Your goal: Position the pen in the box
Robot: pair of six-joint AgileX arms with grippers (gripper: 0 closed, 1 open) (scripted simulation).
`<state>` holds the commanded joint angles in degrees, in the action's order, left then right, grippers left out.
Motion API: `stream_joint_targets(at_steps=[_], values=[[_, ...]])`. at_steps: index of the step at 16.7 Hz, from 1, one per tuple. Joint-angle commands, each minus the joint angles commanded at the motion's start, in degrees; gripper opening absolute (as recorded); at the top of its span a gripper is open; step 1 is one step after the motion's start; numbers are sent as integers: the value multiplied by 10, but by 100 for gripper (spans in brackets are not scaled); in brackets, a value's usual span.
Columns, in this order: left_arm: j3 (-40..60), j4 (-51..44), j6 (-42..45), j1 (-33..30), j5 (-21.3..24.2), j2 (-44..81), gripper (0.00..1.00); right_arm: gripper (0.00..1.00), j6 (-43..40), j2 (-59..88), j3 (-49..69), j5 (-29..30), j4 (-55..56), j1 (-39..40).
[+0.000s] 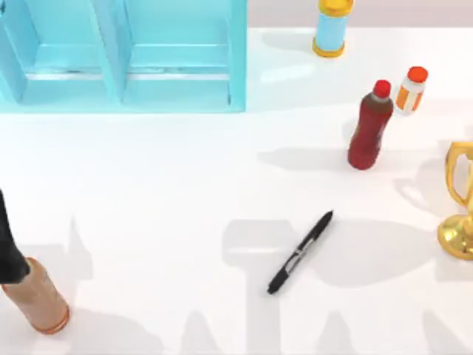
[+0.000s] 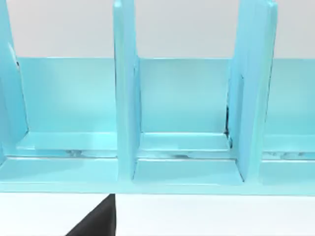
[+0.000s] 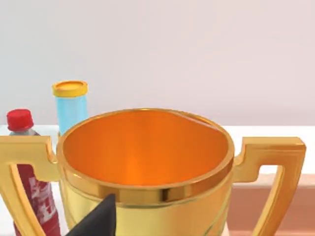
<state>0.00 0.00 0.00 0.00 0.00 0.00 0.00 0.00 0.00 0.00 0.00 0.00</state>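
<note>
A: Three bottles stand at the table's right side, w/ the pen (image 1: 300, 252) lying on the white table (image 1: 162, 192) below them. It lies flat and diagonal, one end toward the red bottle (image 1: 369, 127), the other toward the near edge, grey clip band at mid-length. Nothing touches it.

B: And the box (image 1: 122, 55)?

A: Top left, light blue, straight walls, dividers splitting it into compartments. The left wrist view looks straight into it (image 2: 182, 113); the compartments seen there hold nothing. The pen is well apart from the box, open table between them.

B: Other stuff nearby?

A: Red bottle w/ red cap, upright, nearest to the pen. Just beside it, to the right, a small white bottle (image 1: 410, 90) w/ orange cap and orange label. Farther back, a light-blue bottle (image 1: 331, 28) w/ yellow cap and yellow base. At the right edge, a gold trophy cup (image 1: 460, 200) w/ handles; the right wrist view shows its orange-lit bowl up close (image 3: 147, 162), w/ the red bottle (image 3: 29, 196) and light-blue bottle (image 3: 71, 105) behind it. At the left edge, a brown bottle-like thing (image 1: 41, 299) leans, a dark piece of the left arm over its top.

B: Any readable writing?

A: White marks on the red bottle's label, can't read them.

B: Grippers?

A: A dark tip sits at the lower edge of each wrist view. Open or closed, can't tell for either.
</note>
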Motion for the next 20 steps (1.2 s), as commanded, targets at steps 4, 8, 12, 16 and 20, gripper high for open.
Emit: stream_joint_targets(at_steps=[4, 8, 12, 16, 20], values=[[0, 0, 0, 0, 0, 0, 100, 100, 16, 14, 17, -2, -11, 7], [0, 0, 0, 0, 0, 0, 100, 100, 100, 98, 114, -13, -72, 49], [0, 0, 0, 0, 0, 0, 100, 100, 228, 245, 269, -23, -168, 111], [0, 0, 0, 0, 0, 0, 100, 100, 373, 440, 445, -28, -279, 182], [0, 0, 0, 0, 0, 0, 100, 100, 517, 660, 608, -30, -392, 254]])
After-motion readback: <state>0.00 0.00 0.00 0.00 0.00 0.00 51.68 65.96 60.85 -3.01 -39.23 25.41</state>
